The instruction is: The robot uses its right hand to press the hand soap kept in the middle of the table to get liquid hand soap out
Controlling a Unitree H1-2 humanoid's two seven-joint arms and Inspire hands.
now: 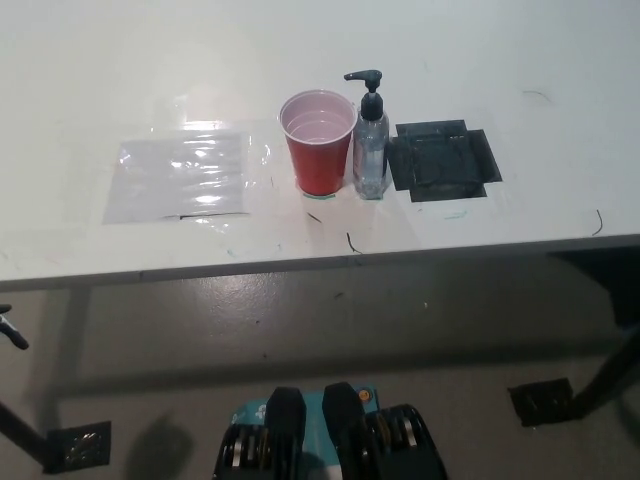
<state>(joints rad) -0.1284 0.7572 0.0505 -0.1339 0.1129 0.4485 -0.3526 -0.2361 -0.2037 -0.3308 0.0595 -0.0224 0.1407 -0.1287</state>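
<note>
A clear hand soap bottle [370,150] with a black pump head [365,80] stands upright in the middle of the white table [300,40]. Its spout points left, over a red plastic cup [318,140] that stands right beside it and touches or nearly touches it. The cup is upright with a pale inside. The tip of my left hand shows at the left edge of the head view.
A clear plastic sheet [185,172] lies flat on the table to the left of the cup. A square of black tape [443,160] is stuck to the table just right of the bottle. The table's front edge [320,262] runs across the picture, with grey floor below.
</note>
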